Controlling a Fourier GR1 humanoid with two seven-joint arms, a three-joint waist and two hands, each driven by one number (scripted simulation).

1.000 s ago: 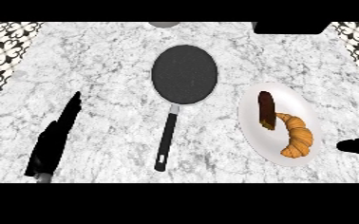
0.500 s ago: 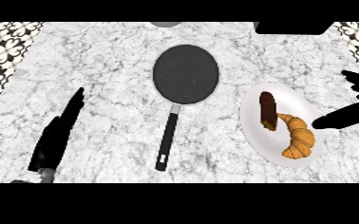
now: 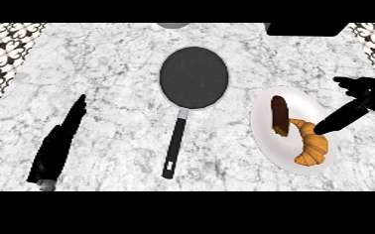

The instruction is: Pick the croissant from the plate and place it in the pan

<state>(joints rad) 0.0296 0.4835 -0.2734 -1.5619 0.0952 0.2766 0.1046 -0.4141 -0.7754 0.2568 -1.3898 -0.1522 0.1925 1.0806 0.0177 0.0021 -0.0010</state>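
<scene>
Nearest, to the left of the pan's handle and well apart from it, the left hand (image 3: 57, 146) lies low over the marble tabletop (image 3: 110, 79). Its fingers are straight and close together, pointing away from the robot, and they hold nothing. The pan (image 3: 194, 77) itself stands in the middle of the tabletop, with its black handle towards the near side and its dark round bowl on the far side. Nothing lies inside the bowl. To the right of the handle is a white plate (image 3: 275, 148), near the pan but not touching it. The croissant (image 3: 313, 147) is on the near right part of this plate, curved and golden brown. A little farther on the same plate, on the side closer to the pan, lies a long dark brown piece of food (image 3: 279, 114). The right hand (image 3: 350, 110) comes in from the right edge, on the other side of the plate from the pan. Its thumb is stretched out straight over the plate's rim, with the tip at the far end of the croissant. I cannot tell whether it touches. The thumb stands apart, and the hand grasps nothing. Beyond the pan, at the far edge, a grey round thing (image 3: 173, 25) shows in part, and to the right of it a black block (image 3: 304, 28).
</scene>
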